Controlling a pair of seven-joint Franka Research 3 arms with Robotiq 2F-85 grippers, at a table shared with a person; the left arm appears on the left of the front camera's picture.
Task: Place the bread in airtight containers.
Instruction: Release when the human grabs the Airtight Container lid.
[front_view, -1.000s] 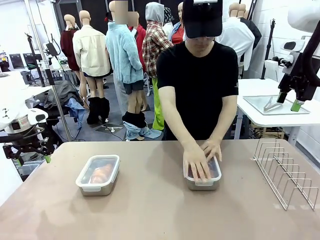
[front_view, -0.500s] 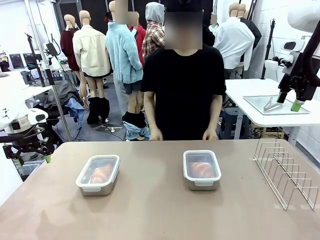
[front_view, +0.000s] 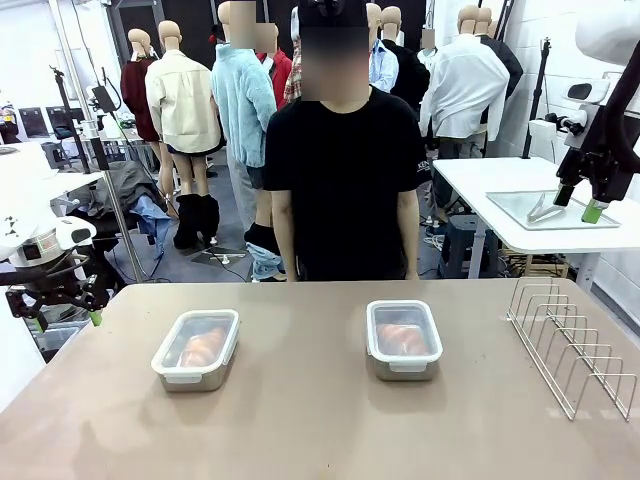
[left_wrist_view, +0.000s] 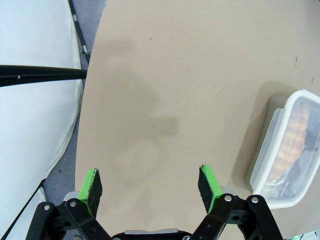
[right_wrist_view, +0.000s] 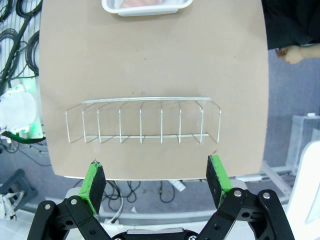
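Two steel airtight containers stand on the tan table with their clear lids on. The left one (front_view: 197, 349) holds a golden-brown piece of bread (front_view: 203, 346), and the right one (front_view: 404, 339) holds another (front_view: 402, 338). My left gripper (front_view: 68, 321) hangs open off the table's left edge; in its wrist view the left gripper (left_wrist_view: 150, 186) is empty, with the left container (left_wrist_view: 287, 150) off to the side. High at the far right, my right gripper (front_view: 578, 205) is open too. In the right wrist view it (right_wrist_view: 155, 177) is empty, with the right container's edge (right_wrist_view: 147, 5) far beyond it.
A wire rack (front_view: 572, 345) (right_wrist_view: 142, 120) stands at the table's right side, below my right gripper. A person in a black shirt (front_view: 345, 180) stands at the far edge, arms down. A white side table with a tray (front_view: 545, 210) sits behind on the right.
The person lifted both hands off the right container's lid and stood up straight with arms at the sides. Neither arm moved.
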